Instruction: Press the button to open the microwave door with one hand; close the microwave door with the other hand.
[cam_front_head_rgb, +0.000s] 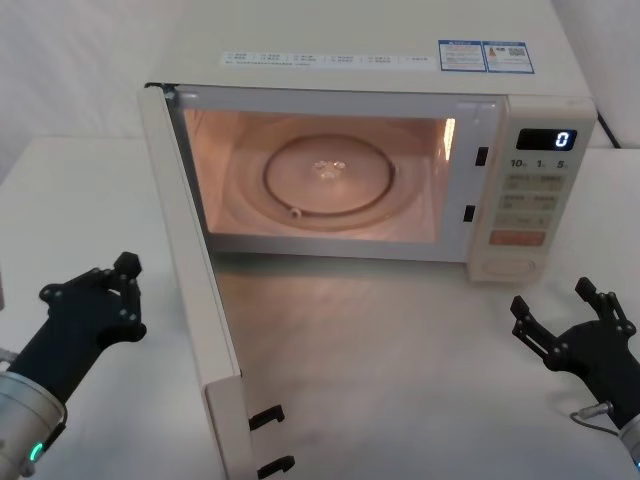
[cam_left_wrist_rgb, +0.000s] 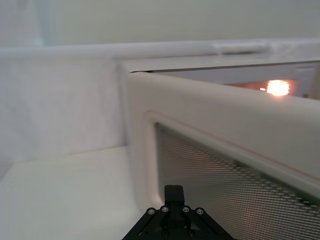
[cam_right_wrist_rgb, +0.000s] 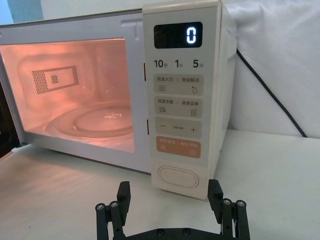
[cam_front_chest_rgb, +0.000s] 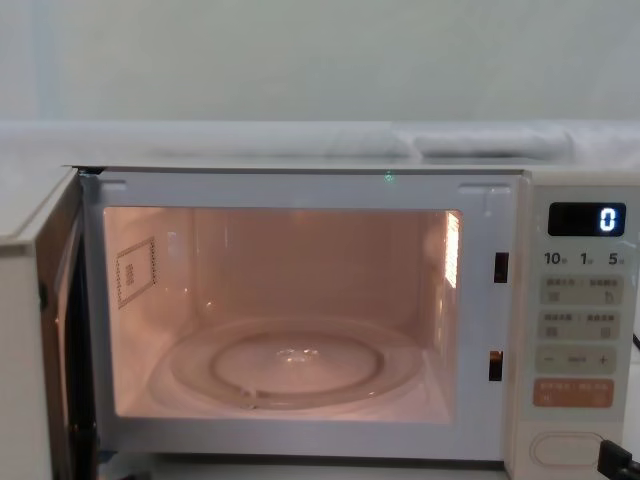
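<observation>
The microwave door (cam_front_head_rgb: 200, 290) stands swung wide open on its left hinge, edge-on to me, and the lit cavity behind it holds nothing but its turntable. My left gripper (cam_front_head_rgb: 125, 267) is in the air above the table just outside the door, shut and holding nothing. In the left wrist view this gripper (cam_left_wrist_rgb: 173, 191) sits close to the door (cam_left_wrist_rgb: 225, 130) and its mesh window. The button (cam_front_head_rgb: 505, 267) is at the bottom of the control panel. My right gripper (cam_front_head_rgb: 553, 297) hovers open a short way in front of it, touching nothing. The right wrist view puts the button (cam_right_wrist_rgb: 178, 176) straight ahead between the fingers (cam_right_wrist_rgb: 123, 192).
A glass turntable (cam_front_head_rgb: 330, 180) lies in the cavity. Two latch hooks (cam_front_head_rgb: 268, 415) stick out of the door's free edge near me. A black power cable (cam_right_wrist_rgb: 270, 95) runs behind the microwave on the right. White tabletop (cam_front_head_rgb: 400, 380) lies between the door and my right gripper.
</observation>
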